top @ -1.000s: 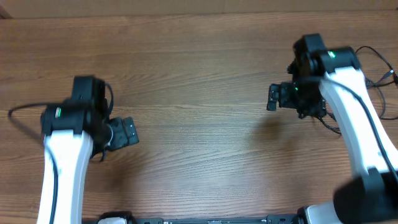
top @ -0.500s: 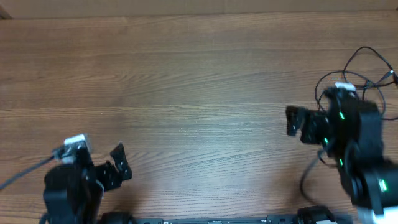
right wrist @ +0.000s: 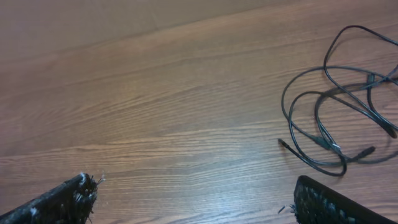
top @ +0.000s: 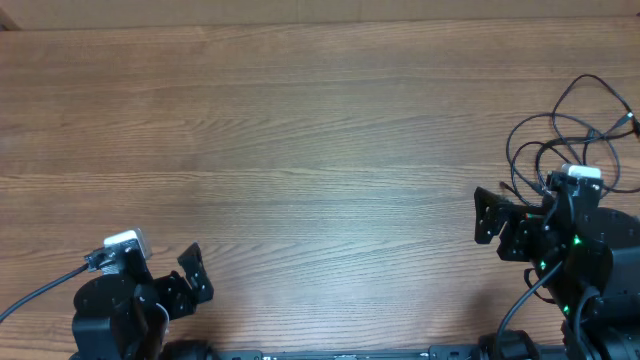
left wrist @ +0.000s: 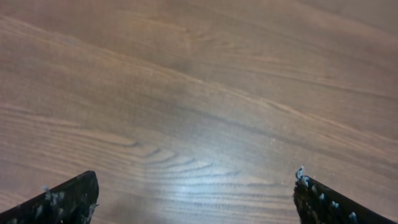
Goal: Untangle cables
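Note:
The cables (top: 565,140) lie in a loose black tangle of loops at the table's right edge. In the right wrist view the cables (right wrist: 329,146) sit ahead and to the right, with small plug ends on the wood. My right gripper (top: 488,216) stands open just left of the tangle, touching none of it; its fingertips (right wrist: 329,202) frame bare table. Near the front left, my left gripper (top: 190,278) is open too, far from the cables. Its fingertips (left wrist: 65,200) show only wood between them.
A wooden table (top: 320,140) fills the view, its far edge along the top. A black wire (top: 40,290) runs from the left arm off the left side. Both arm bases sit at the near edge.
Both arms have drawn back toward the near edge. The right arm moved partly off the cables, uncovering more of the tangle. Both grippers stayed open.

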Controlling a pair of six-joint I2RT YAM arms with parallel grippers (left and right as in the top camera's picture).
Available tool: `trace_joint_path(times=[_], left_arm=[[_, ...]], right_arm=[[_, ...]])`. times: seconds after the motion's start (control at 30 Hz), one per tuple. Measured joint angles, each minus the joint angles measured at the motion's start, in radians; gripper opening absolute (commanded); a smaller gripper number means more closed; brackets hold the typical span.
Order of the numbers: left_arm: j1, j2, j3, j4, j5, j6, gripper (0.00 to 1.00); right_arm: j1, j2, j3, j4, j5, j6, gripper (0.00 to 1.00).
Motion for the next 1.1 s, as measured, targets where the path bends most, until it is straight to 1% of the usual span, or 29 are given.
trace_joint_path(times=[0.2, 0.6, 0.7, 0.77, 0.87, 1.03, 1.1], left_arm=[[0.0, 0.0, -0.001, -0.051, 0.0, -0.006, 1.0], [0.0, 0.0, -0.001, -0.053, 0.0, -0.01, 1.0], [0.0, 0.0, -0.001, -0.053, 0.0, -0.01, 1.0], [0.0, 0.0, -0.001, -0.053, 0.0, -0.01, 1.0], [0.0, 0.0, -0.002, -0.053, 0.0, -0.01, 1.0], [0.0, 0.0, -0.003, -0.055, 0.0, -0.01, 0.99], [0.0, 0.0, -0.005, -0.055, 0.0, -0.01, 1.0]], right_arm=[[0.0, 0.0, -0.001, -0.004, 0.001, 0.0, 1.0], [0.0, 0.0, -0.002, -0.047, 0.076, -0.038, 1.0], [0.0, -0.013, -0.018, -0.008, 0.08, -0.045, 1.0], [0.0, -0.042, -0.048, 0.079, 0.082, -0.046, 1.0], [0.0, -0.142, -0.139, 0.255, 0.084, -0.051, 1.0], [0.0, -0.333, -0.348, 0.51, 0.082, -0.053, 1.0], [0.0, -0.417, -0.464, 0.654, 0.082, -0.054, 1.0]])
